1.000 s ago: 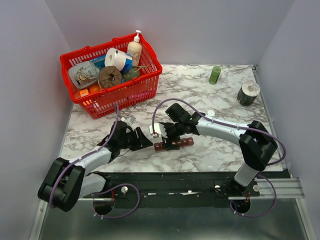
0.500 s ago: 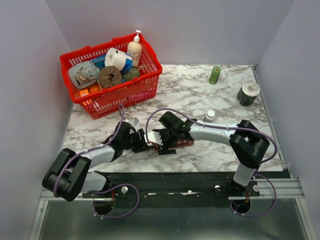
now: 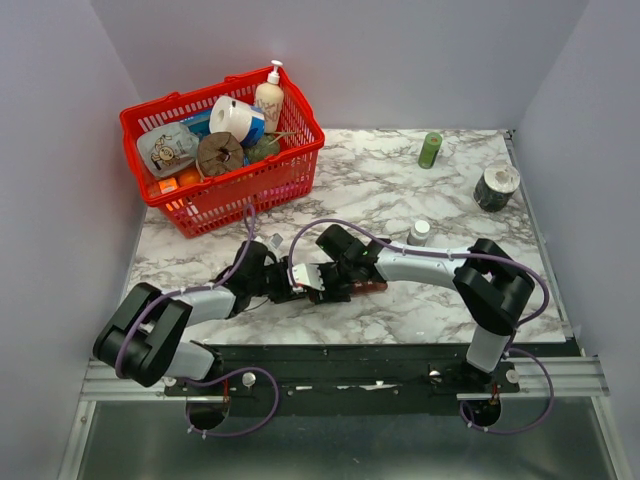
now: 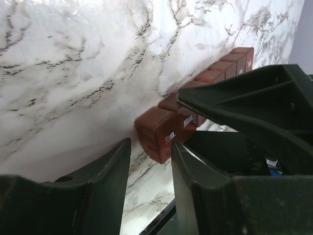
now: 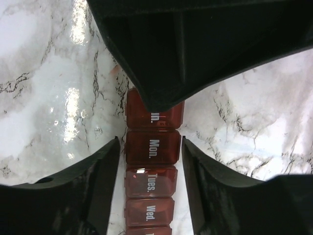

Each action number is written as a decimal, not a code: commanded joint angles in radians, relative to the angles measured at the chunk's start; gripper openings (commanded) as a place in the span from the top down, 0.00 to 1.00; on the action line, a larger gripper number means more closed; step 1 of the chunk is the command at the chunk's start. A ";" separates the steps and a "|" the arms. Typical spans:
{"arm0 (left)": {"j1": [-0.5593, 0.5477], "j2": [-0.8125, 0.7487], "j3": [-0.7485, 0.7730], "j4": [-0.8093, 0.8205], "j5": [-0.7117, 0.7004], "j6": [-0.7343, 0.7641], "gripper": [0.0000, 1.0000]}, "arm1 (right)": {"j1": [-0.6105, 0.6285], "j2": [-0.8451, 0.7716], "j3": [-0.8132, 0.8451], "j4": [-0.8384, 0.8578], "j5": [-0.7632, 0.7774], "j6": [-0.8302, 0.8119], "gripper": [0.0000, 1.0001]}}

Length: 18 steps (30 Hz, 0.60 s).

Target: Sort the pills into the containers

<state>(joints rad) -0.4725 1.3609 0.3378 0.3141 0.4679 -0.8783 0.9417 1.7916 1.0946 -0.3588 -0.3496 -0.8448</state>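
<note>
Containers (image 3: 368,287) — the dark red strip of day boxes — lie flat on the marble table (image 3: 400,180) near its front edge, right between your two arms. Every lid you can see, from Sun. along the row, is shut. No pill shows anywhere, in a box or on the table. So I judge the sorting has not begun, and you are at the first step: getting hold of the strip to open a box.

Your left gripper (image 4: 150,147) has its fingers apart, with the Sun. end of the strip between the tips and a gap on each side. Your right gripper (image 5: 149,141) straddles the Mon. box, fingers spread and very near its sides — a thin line of table shows beside one, so it does not look pinched.

A small white-capped bottle (image 3: 418,233) stands just behind the right arm. It may hold the pills, but I cannot tell. All the opening, picking and dropping is left to do.
</note>
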 commanded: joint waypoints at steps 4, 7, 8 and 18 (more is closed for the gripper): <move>-0.018 0.052 0.007 -0.062 -0.072 0.042 0.60 | 0.009 0.022 0.025 -0.002 -0.008 0.018 0.52; -0.021 0.064 0.013 -0.098 -0.089 0.058 0.64 | 0.011 0.028 0.033 -0.019 -0.031 0.032 0.60; -0.021 0.070 0.013 -0.102 -0.092 0.059 0.64 | 0.009 0.028 0.036 -0.022 -0.037 0.033 0.60; -0.021 0.064 -0.029 -0.125 -0.123 0.067 0.67 | -0.033 0.049 0.091 -0.074 -0.144 0.127 0.64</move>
<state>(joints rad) -0.4866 1.3949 0.3634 0.3096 0.4625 -0.8669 0.9283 1.8145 1.1358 -0.4046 -0.3786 -0.7803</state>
